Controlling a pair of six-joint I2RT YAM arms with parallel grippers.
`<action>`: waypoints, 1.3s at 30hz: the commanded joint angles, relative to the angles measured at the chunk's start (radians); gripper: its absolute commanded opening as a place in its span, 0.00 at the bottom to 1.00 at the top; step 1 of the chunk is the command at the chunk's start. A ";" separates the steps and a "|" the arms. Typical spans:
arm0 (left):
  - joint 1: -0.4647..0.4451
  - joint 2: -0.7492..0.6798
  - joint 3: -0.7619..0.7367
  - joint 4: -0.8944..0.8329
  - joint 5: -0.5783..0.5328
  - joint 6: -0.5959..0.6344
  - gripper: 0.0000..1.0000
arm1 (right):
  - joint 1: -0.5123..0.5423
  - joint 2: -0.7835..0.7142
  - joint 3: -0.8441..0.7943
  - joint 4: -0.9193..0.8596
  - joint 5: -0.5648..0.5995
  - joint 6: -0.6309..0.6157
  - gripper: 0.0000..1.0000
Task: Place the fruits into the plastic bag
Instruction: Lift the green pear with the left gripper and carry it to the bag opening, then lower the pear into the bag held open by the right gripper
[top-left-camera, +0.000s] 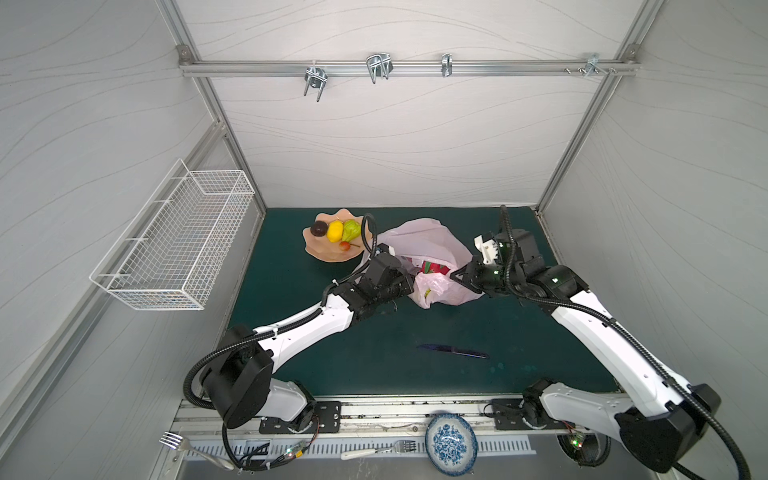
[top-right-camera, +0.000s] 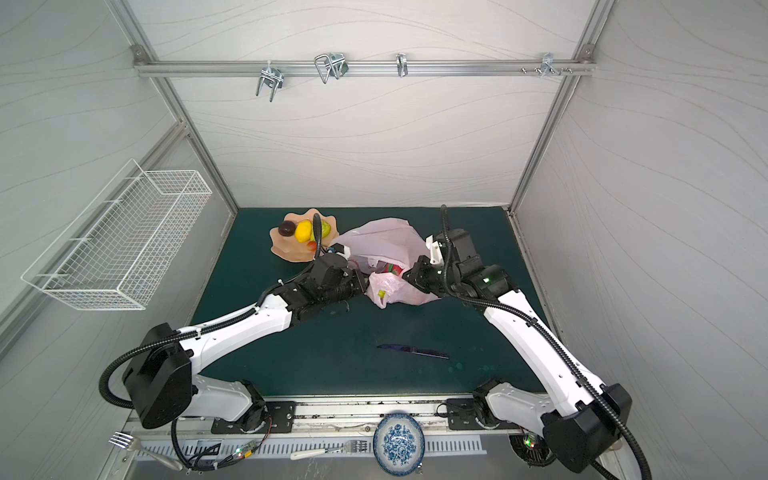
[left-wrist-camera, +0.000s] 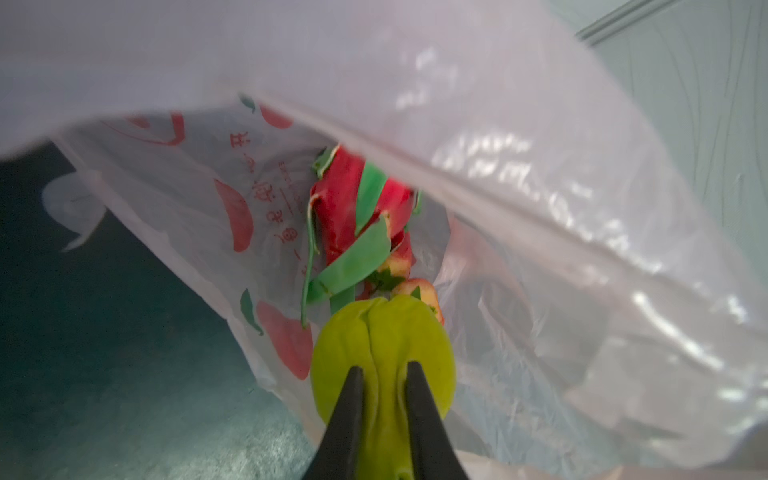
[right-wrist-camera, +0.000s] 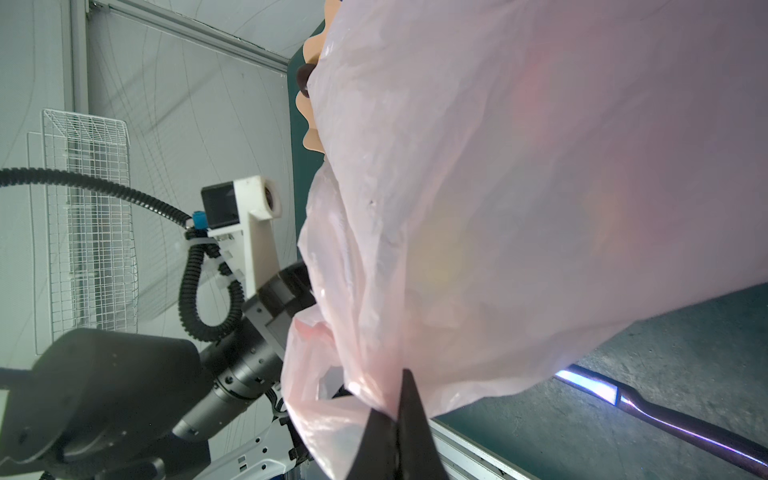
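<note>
Left gripper (left-wrist-camera: 384, 365): pinching pear (left-wrist-camera: 382, 328) mid-body; seems soft, light, dents.
Right gripper (right-wrist-camera: 392, 399): clamped on bag (right-wrist-camera: 498, 187) rim; limp, slippery.

You see plastic bag (top-right-camera: 386, 245) mid-frame on green bench (top-right-camera: 332, 365), left gripper (top-right-camera: 369, 286) at its mouth with green pear (top-right-camera: 380, 294) showing through film, right gripper (top-right-camera: 407, 275) pinching bag's right edge. Bowl (top-right-camera: 286, 253) left of bag: lemon (top-right-camera: 303, 231), dark fruit (top-right-camera: 286, 228). Knife (top-right-camera: 413, 351) lower centre.

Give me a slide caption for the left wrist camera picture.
Left pincer holds a green pear at the open plastic bag, dragon fruit already inside.
</note>
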 joint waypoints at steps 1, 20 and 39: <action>-0.034 -0.044 -0.016 -0.015 -0.035 0.075 0.00 | 0.006 0.002 0.008 0.008 0.006 0.003 0.00; -0.117 0.056 -0.022 -0.043 -0.016 0.254 0.00 | 0.028 0.015 0.020 0.006 0.025 0.013 0.00; 0.012 0.301 0.288 -0.149 0.125 0.382 0.00 | 0.040 -0.006 0.020 -0.013 0.042 0.014 0.00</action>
